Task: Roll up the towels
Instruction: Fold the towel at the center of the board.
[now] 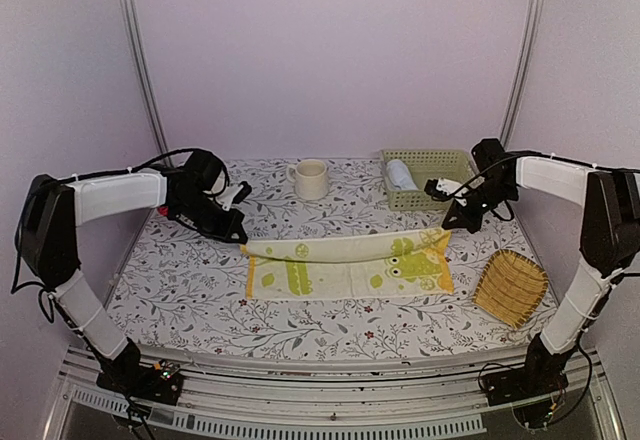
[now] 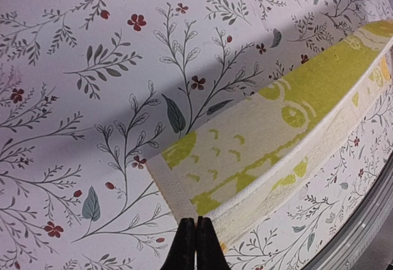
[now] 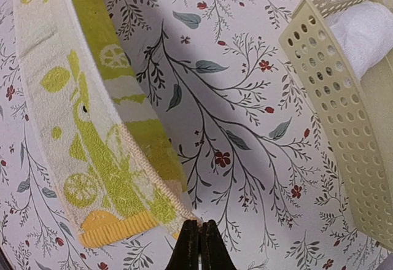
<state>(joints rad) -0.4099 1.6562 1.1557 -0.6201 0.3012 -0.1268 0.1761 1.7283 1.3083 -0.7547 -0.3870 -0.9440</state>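
The patterned towel [image 1: 345, 265], yellow-green and cream, lies spread across the middle of the floral worktop [image 1: 200, 280]. Its far long edge is lifted and stretched between the two arms, and its near part lies flat. Just beyond the towel's right end stands a perforated basket [image 1: 425, 198] with a pale rolled towel [image 1: 400, 173] in its left part. A woven tray [image 1: 511, 285] lies just right of the patterned towel. A cream mug [image 1: 311, 179] stands beyond the towel's middle. The left claw [image 1: 240, 237] is pinched together on the towel's far left corner. The right claw [image 1: 447, 226] is pinched together on its far right corner.
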